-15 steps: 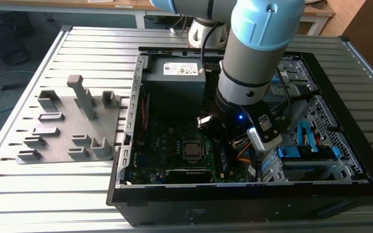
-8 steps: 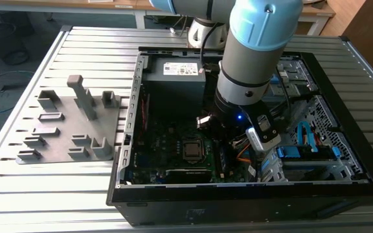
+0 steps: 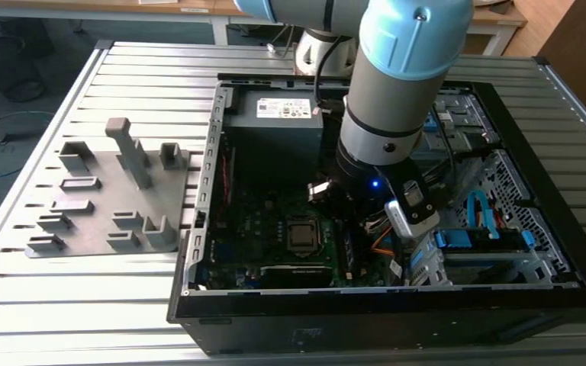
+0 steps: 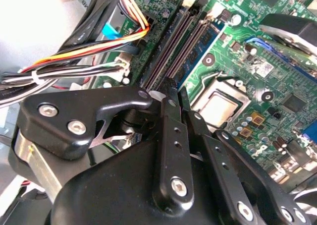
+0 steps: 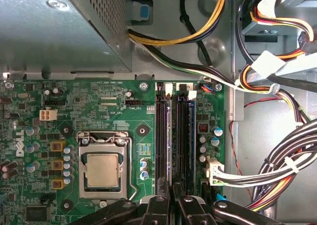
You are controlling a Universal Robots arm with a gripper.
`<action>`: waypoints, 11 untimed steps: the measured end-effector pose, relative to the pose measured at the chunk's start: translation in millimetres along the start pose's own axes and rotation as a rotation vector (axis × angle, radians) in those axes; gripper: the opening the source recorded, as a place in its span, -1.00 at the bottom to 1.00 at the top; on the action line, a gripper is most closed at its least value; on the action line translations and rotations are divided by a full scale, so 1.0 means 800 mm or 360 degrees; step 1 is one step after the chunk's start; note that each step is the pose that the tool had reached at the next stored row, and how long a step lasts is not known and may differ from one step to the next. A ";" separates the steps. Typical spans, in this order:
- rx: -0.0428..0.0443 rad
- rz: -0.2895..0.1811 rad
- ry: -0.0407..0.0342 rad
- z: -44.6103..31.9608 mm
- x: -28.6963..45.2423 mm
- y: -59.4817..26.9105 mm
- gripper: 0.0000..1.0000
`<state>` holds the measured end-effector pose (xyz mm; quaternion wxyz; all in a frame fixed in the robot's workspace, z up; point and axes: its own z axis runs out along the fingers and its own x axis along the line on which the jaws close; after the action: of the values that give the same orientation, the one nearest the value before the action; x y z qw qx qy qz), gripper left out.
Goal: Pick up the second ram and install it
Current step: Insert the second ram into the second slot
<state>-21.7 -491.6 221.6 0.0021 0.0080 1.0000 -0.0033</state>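
The second ram (image 4: 200, 44) is a dark blue-green stick standing on edge in a memory slot of the green motherboard, and it shows edge-on in the first wrist view (image 5: 190, 136). Beside it runs another long dark slot (image 5: 162, 140). My gripper (image 4: 177, 92) hangs over the near end of these slots, its black fingers (image 5: 158, 207) drawn together with only a hairline gap. Its tips sit right at the end of the stick, and I cannot tell if they touch it. In the exterior view the gripper (image 3: 407, 229) is down inside the open computer case (image 3: 375, 305).
The processor socket (image 5: 103, 168) lies beside the slots. Bundles of coloured cables (image 5: 277, 170) crowd the other side. A metal power supply box (image 3: 278, 114) fills the case's far end. A grey fixture plate (image 3: 100, 206) stands on the slatted table at the exterior view's left.
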 end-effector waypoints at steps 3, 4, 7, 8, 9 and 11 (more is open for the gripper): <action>0.0001 0.0013 0.0000 0.0000 0.0000 0.000 -0.73; 0.0001 0.0015 0.0000 0.0000 0.0000 0.000 -0.73; 0.0001 0.0015 0.0000 0.0000 0.0000 0.000 -0.73; 0.0001 0.0015 0.0000 0.0001 0.0000 0.000 -0.73; 0.0001 0.0015 0.0000 0.0005 0.0000 0.000 -0.73; 0.0002 0.0015 0.0000 0.0014 0.0000 0.000 -0.73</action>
<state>-21.6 -491.3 220.5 0.0021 0.0127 0.9999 -0.0040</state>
